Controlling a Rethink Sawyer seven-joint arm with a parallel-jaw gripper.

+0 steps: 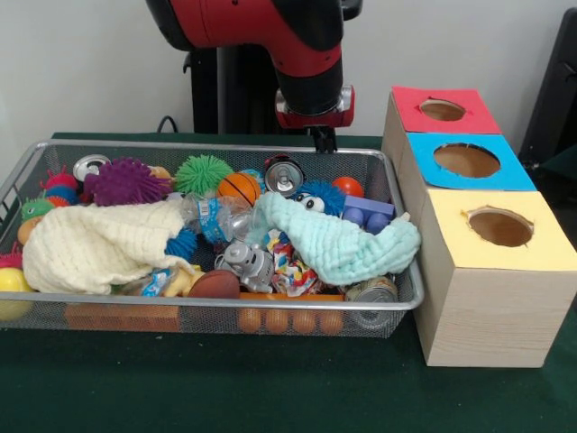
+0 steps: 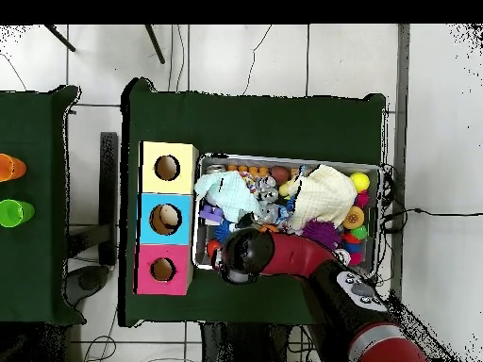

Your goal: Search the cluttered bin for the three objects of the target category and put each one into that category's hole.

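The bin (image 1: 225, 301) is a silver wire-mesh basket on the green table, packed with toys, balls, cans and cloths; in the overhead view it (image 2: 283, 157) lies right of the boxes. Three wooden boxes with round holes stand beside it: red-topped (image 1: 410, 110), blue-topped (image 1: 424, 162) and yellow-topped (image 1: 451, 225). My gripper (image 1: 323, 140) hangs from the red arm above the bin's far rim, near a can (image 1: 284, 173), and holds nothing that I can see. In the overhead view the arm's wrist (image 2: 241, 256) covers it.
A cream cloth (image 1: 99, 244) and a mint cloth (image 1: 343, 244) cover part of the pile. Purple (image 1: 126, 180) and green (image 1: 203, 173) spiky balls, a small basketball (image 1: 239, 188), a plastic bottle (image 1: 212, 219) and a brown football (image 1: 215, 284) lie among it. Another table holds cups (image 2: 9, 212).
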